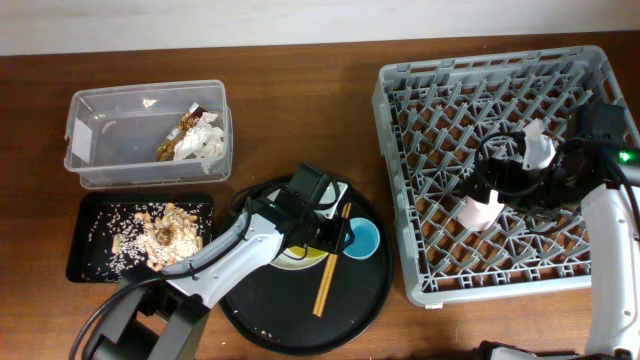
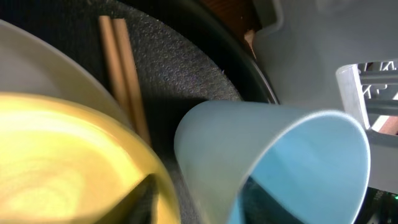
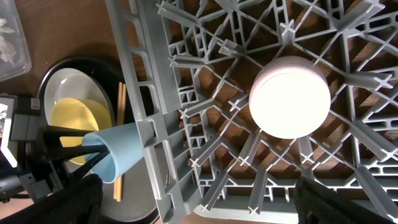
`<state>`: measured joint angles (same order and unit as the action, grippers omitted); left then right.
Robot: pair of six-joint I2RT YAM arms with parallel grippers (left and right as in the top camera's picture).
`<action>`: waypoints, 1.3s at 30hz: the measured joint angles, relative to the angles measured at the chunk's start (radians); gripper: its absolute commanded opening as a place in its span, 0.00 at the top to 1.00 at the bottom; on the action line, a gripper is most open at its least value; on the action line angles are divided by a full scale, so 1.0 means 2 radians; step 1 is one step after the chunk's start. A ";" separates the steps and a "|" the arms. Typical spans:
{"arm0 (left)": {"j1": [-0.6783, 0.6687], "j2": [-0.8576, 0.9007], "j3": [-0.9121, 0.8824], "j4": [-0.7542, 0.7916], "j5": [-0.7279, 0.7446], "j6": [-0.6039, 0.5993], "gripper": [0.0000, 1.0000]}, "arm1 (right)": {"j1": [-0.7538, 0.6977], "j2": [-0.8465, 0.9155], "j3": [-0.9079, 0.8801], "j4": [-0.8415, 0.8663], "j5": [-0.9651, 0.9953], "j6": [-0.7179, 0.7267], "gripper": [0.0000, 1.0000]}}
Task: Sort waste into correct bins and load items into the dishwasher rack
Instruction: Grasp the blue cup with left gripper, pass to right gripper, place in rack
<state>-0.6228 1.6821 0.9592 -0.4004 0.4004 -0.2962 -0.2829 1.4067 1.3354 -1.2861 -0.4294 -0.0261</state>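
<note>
My left gripper [image 1: 345,236] is closing on the wall of the light blue cup [image 1: 362,239] over the round black tray. In the left wrist view one finger sits inside the cup [image 2: 273,162] and one outside, and the cup stands upright. The yellow bowl [image 2: 56,162] rests on the grey-green plate [image 2: 56,62], beside the chopsticks [image 1: 332,262]. The pink cup [image 1: 483,211] stands upside down in the grey rack [image 1: 400,150]. My right gripper [image 3: 199,199] hangs open and empty above the rack, near the pink cup [image 3: 289,96].
The clear tub [image 1: 90,150] at the back left holds white tissue [image 1: 212,142] and a brown-and-red wrapper [image 1: 175,142]. The shallow black tray [image 1: 85,215] in front of it holds food scraps [image 1: 165,235]. The round black tray [image 1: 300,320] lies close against the rack's left wall.
</note>
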 measured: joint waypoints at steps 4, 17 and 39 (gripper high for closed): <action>0.000 0.000 0.000 -0.001 -0.001 -0.002 0.77 | 0.000 0.000 0.000 0.000 0.000 0.000 0.01; 0.018 -0.034 0.000 -0.022 -0.011 -0.004 1.00 | 0.000 0.000 0.000 0.000 0.000 0.000 0.02; 0.285 -0.167 0.008 0.202 0.406 -0.178 1.00 | 0.106 0.027 0.001 0.090 -0.330 -0.136 0.01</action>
<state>-0.0521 1.3472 0.9745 0.0040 1.2125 -0.6525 -0.0715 1.4609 1.3365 -1.1057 -1.0893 -0.2977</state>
